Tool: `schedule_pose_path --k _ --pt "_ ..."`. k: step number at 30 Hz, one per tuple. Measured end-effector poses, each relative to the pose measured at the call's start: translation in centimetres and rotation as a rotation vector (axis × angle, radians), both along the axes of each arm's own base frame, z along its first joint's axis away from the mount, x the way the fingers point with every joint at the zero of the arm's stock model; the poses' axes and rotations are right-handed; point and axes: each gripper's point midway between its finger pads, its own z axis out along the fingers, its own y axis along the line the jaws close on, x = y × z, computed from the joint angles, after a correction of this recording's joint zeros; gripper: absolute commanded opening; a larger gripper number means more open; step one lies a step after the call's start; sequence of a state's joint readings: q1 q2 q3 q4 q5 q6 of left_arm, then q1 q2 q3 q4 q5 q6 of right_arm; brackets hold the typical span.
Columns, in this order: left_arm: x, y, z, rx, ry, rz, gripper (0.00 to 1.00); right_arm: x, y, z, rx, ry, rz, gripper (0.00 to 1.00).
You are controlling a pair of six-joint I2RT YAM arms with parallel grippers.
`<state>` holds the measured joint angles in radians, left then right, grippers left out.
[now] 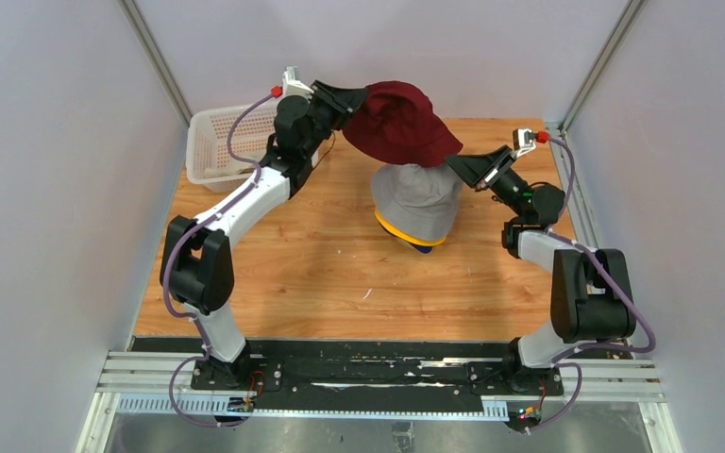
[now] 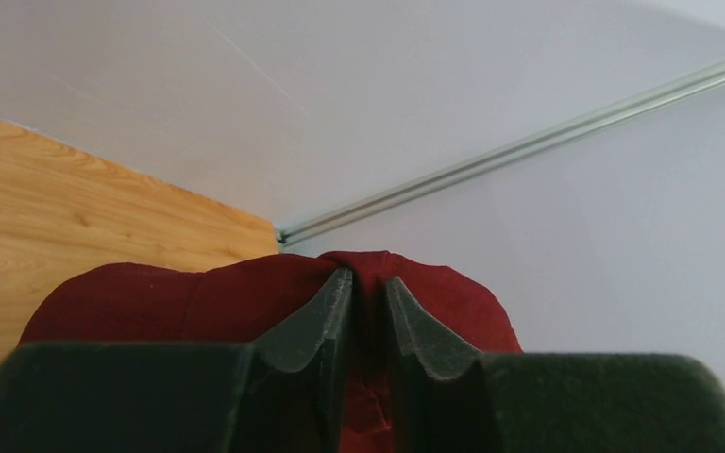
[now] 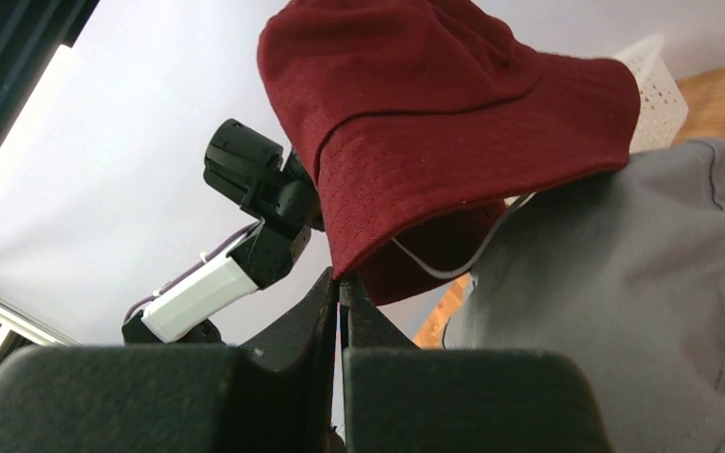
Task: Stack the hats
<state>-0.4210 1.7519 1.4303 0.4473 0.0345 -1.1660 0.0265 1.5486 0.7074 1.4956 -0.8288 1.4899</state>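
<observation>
Two grippers share one dark red hat (image 1: 398, 121), held over the stack and not yet seated on it.

The right gripper (image 3: 342, 281) is clamped on the brim edge. The left gripper (image 2: 368, 279) has its jaws a little apart with red cloth in the gap, and I cannot tell whether they pinch it. The hat hangs tilted above the grey hat (image 1: 417, 193), and its low brim seems to rest against the grey crown. The yellow hat (image 1: 404, 233) and the navy hat (image 1: 422, 248) (only a sliver shows) lie underneath on the table (image 1: 293, 274). The risk I see is the left side coming free first: the floppy hat would then swing from the right pinch and drape lopsided, brim folded under. A sideways tug could also drag the soft pile off line.
</observation>
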Motion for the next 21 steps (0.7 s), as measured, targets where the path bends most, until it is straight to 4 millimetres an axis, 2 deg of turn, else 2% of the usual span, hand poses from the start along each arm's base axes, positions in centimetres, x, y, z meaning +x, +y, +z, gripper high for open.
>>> schedule_pose_path --k 6,12,17,21 --pt "0.0 -0.9 1.3 0.003 -0.037 -0.045 0.28 -1.0 -0.6 -0.7 -0.016 0.006 -0.012 0.01" --pt "0.4 -1.6 1.3 0.005 -0.044 -0.073 0.31 -2.2 -1.5 -1.6 -0.047 0.018 -0.035 0.01" --pt "0.8 -2.5 1.6 0.003 -0.056 -0.095 0.31 -3.0 -2.2 -2.8 -0.067 0.045 -0.052 0.0" --pt "1.0 -4.2 1.7 0.0 -0.066 -0.127 0.25 -3.4 -2.2 -2.9 -0.079 0.046 -0.052 0.01"
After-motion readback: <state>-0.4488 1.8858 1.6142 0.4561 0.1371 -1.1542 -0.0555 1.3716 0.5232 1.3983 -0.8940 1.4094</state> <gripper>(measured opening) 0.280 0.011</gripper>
